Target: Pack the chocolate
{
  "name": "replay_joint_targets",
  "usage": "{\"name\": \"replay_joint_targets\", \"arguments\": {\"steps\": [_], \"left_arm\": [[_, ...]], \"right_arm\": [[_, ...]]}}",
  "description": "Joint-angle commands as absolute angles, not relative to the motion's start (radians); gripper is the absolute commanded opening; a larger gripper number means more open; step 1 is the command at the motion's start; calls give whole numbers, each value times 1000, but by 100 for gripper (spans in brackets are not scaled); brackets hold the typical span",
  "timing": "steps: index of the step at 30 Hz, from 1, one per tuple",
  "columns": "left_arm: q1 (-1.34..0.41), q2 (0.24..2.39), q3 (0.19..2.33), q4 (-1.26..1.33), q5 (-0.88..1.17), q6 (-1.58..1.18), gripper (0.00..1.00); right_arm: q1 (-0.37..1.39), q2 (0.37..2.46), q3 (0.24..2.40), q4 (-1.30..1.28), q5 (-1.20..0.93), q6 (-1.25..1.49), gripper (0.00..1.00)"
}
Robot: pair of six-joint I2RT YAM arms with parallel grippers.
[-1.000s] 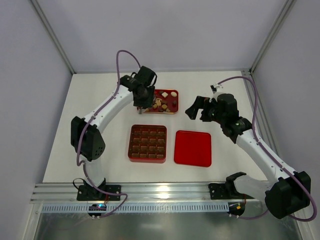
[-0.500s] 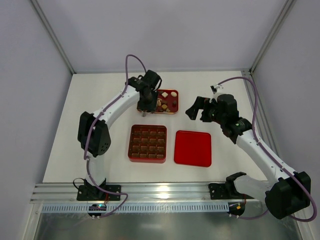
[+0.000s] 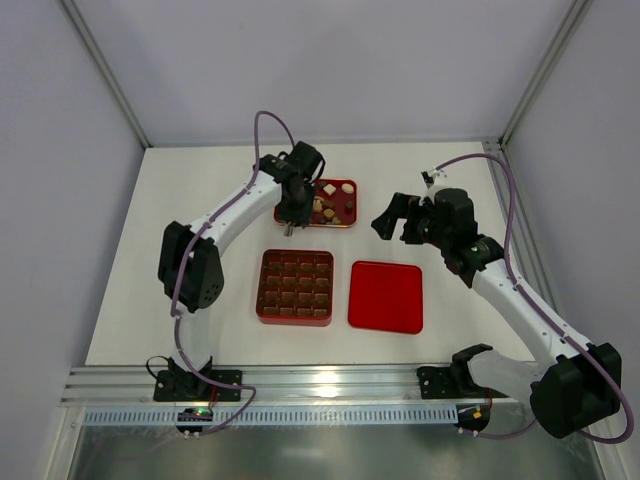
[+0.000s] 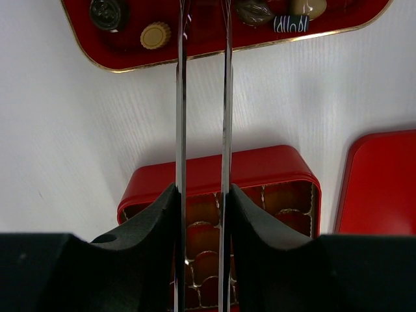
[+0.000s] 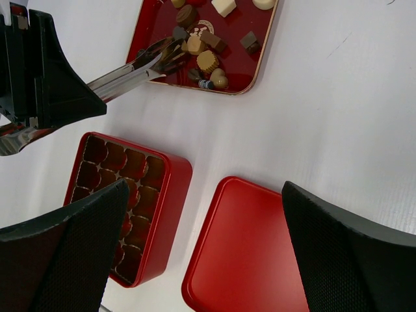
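Observation:
Several pieces of chocolate (image 3: 331,203) (image 5: 207,61) (image 4: 155,35) lie loose in a shallow red tray (image 3: 349,222) (image 4: 130,62) at the back of the table. My left gripper (image 3: 291,212) (image 4: 202,195) is shut on metal tongs (image 4: 181,97) (image 5: 127,75). The tong tips reach into the tray's left side among the pieces; whether they pinch one I cannot tell. The red box (image 3: 296,287) (image 4: 214,169) (image 5: 172,195) with brown compartments sits below the left gripper. My right gripper (image 3: 392,222) (image 5: 205,188) hangs open, holding nothing, above the bare table behind the lid.
The flat red lid (image 3: 386,296) (image 5: 253,260) (image 4: 383,182) lies to the right of the box. White walls and metal posts enclose the table, and a rail runs along the near edge.
The left arm has shifted a little right toward the tray, and the tong blades have been squeezed closer together. The right arm has not moved.

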State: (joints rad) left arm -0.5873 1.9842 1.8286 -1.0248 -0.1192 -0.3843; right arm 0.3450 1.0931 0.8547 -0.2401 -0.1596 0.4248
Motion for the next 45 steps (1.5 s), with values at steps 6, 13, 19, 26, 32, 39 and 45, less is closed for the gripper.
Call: {"name": "replay_joint_targets", "arguments": {"steps": [6,13,19,26,32,39,45], "left_arm": [[-594,1982,1879,-1034,-120,-368,30],[-592,1970,1919,-1061,-129,-364,26],[-592,1947,1950,-1083,-138,-357,23],[-592,1879,1954,-1120,-137,-373,22],[-592,1773,1896,-1134,-126,-402,23],[-594,1571,1703,-1137,-77,-454,23],[-598,1434,1565,-1167,-49,-468,23]], "right_arm": [[345,1098,870,-206,-149,430,100],[345,1106,870,-207,-149,433,100],[348,1115,870,-203,-150,434,100],[348,1121,870,-198,-158,436,100],[347,1135,873,-190,-175,437,100],[354,1143,868,-180,-156,443,100],[391,1169,887,-178,-132,451,100]]}}
